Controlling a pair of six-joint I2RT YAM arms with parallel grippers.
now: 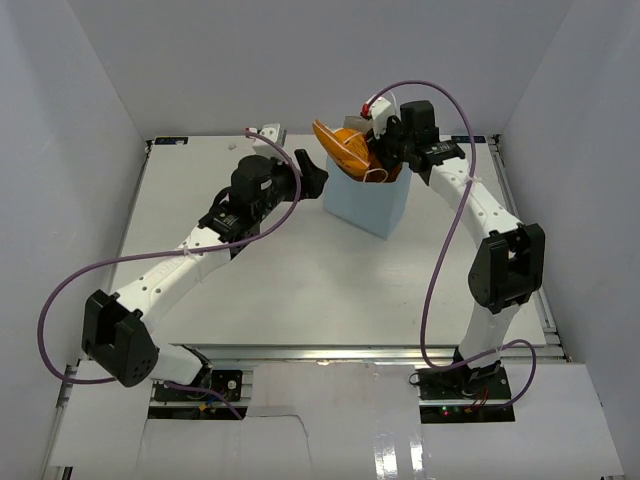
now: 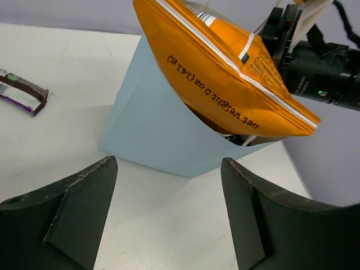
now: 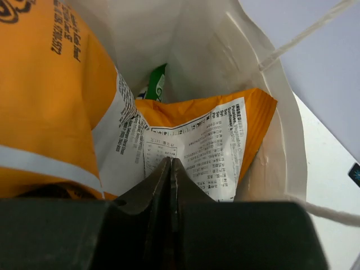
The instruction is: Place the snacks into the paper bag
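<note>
The light-blue paper bag [image 1: 372, 208] stands upright at the back middle of the table. The large orange bag [image 1: 343, 147] sticks out of its mouth, tilted to the left. In the right wrist view my right gripper [image 3: 171, 163] is shut, its tips against the white label of the orange bag [image 3: 50, 84] inside the paper bag's white interior [image 3: 208, 50]. A green packet [image 3: 159, 84] shows deeper inside. My left gripper [image 2: 169, 185] is open and empty, high over the table just left of the paper bag [image 2: 152, 124], below the orange bag [image 2: 225, 73]. The other snacks are hidden.
A dark brown and purple bar [image 2: 22, 93] lies on the table left of the paper bag; it shows as a small pale packet [image 1: 267, 132] near the back edge. White walls close in the table. A white cord handle [image 3: 304, 34] hangs beside the right gripper.
</note>
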